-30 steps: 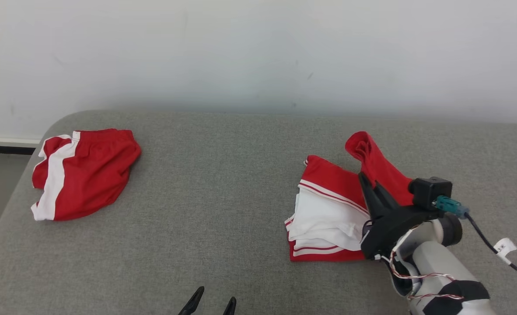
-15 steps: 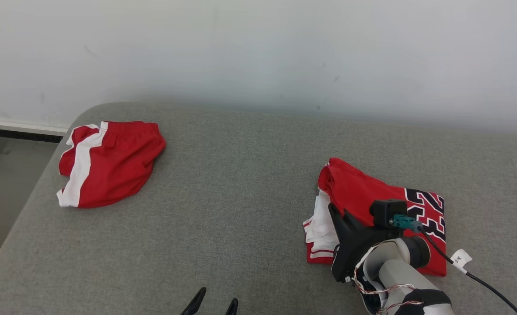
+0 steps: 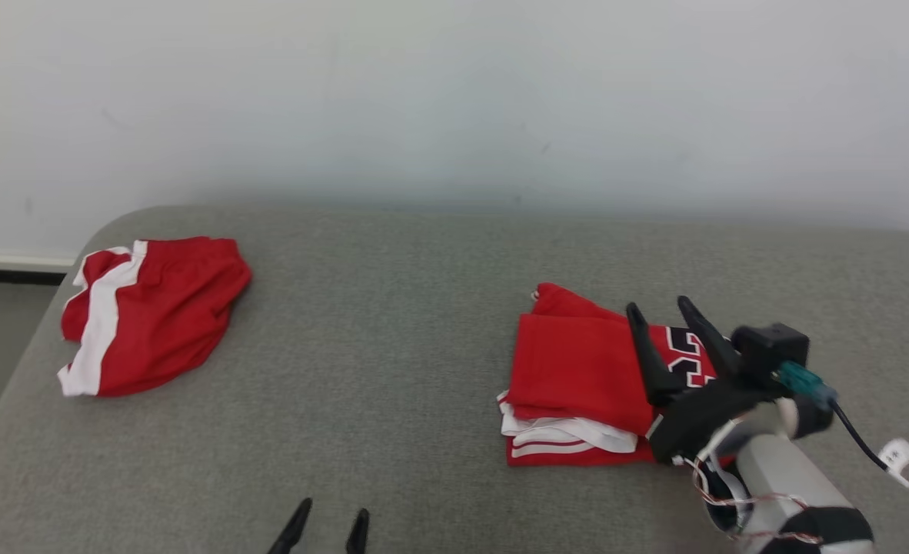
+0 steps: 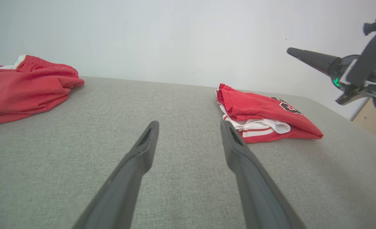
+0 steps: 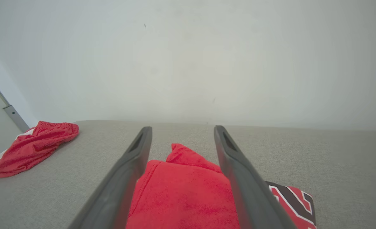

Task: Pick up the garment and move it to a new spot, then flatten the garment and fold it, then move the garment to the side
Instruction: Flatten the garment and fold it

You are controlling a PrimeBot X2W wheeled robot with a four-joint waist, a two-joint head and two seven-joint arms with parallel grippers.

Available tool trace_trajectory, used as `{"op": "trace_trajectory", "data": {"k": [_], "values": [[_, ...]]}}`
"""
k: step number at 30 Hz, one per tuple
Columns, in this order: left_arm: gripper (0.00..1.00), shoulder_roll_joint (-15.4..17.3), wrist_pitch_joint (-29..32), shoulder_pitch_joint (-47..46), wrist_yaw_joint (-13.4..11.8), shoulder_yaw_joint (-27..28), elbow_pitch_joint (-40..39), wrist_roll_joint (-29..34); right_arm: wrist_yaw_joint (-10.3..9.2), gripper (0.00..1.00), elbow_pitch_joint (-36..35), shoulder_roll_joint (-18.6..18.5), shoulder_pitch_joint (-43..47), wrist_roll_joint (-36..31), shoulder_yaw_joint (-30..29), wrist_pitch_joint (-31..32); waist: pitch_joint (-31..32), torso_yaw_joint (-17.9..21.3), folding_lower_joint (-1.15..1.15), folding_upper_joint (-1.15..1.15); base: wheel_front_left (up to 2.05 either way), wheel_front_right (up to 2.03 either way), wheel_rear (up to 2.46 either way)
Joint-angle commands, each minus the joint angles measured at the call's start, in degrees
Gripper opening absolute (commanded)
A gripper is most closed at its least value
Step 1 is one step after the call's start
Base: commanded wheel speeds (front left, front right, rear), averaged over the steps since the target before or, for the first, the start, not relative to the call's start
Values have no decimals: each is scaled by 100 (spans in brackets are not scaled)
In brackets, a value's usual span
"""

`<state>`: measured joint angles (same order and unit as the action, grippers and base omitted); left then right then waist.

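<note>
My right claw (image 3: 658,305) released, hovers above folded red garment (image 3: 570,369); left claw (image 3: 333,508) also spread wide, gripping nothing.

The left tool (image 4: 188,124) hangs with fingers spread above the grey padded surface (image 4: 175,105); a folded red garment (image 4: 261,108) lies ahead right, red shorts (image 4: 25,92) far left.
</note>
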<state>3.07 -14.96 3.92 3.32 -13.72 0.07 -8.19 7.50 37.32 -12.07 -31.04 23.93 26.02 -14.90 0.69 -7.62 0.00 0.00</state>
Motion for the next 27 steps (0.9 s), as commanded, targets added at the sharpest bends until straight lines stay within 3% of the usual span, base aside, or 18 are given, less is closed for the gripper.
{"op": "trace_trajectory", "data": {"k": [1, 9, 15, 27], "values": [[100, 0, -27, 52, -46, 82, -12, -52, -3, 100, -264, -93, 220, -180, -92, -28, 90, 274, 0, 0, 0, 0, 0], [100, -7, -27, 96, -239, 535, -141, -189, -3, 100, -1812, -415, 1412, -787, -823, -28, 245, 817, 0, 0, 0, 0, 0], [100, -10, -27, 193, -302, 689, -241, -216, -3, 100, -2554, -491, 2150, -971, -1032, -29, 365, 962, 0, 0, 0, 0, 0], [100, -14, -27, 525, -346, 858, -432, 50, -3, 100, -3397, -393, 3571, -1162, -1414, -28, 644, 990, 0, 0, 0, 0, 0]]}}
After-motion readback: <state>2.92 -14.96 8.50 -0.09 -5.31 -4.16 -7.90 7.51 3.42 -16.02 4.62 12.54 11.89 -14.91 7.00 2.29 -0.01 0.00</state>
